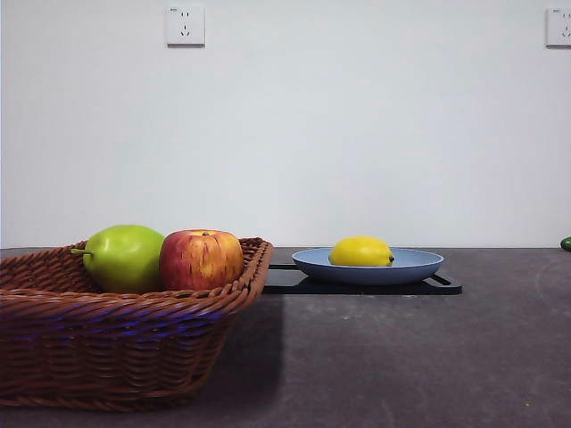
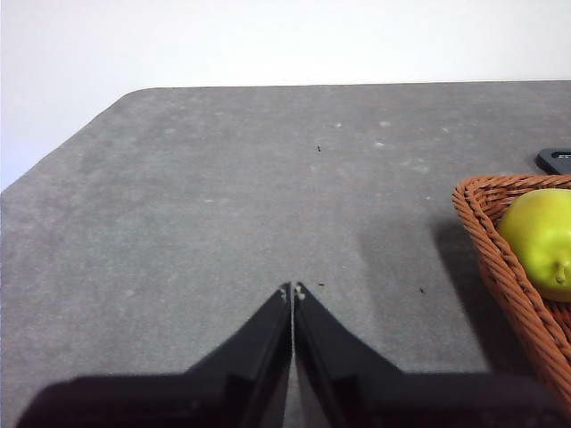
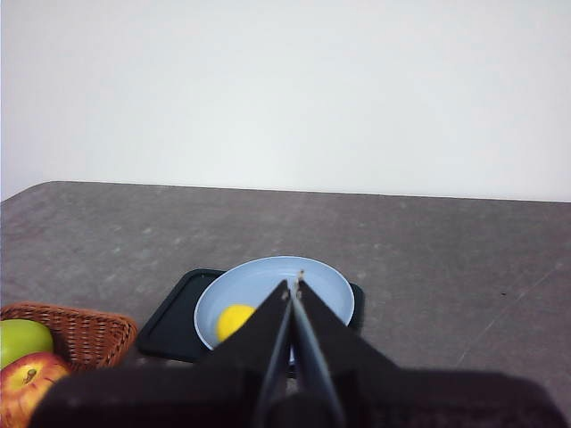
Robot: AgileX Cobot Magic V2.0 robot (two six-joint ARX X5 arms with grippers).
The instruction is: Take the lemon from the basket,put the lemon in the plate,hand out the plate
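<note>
The yellow lemon lies in the light-blue plate, which rests on a flat black tray right of the wicker basket. In the right wrist view the lemon sits in the plate. My right gripper is shut and empty, held above and back from the plate. My left gripper is shut and empty over bare table, beside the basket. Neither gripper shows in the front view.
The basket holds a green pear-like fruit and a red-yellow apple. A small green object sits at the far right table edge. The table's corner and edge show in the left wrist view.
</note>
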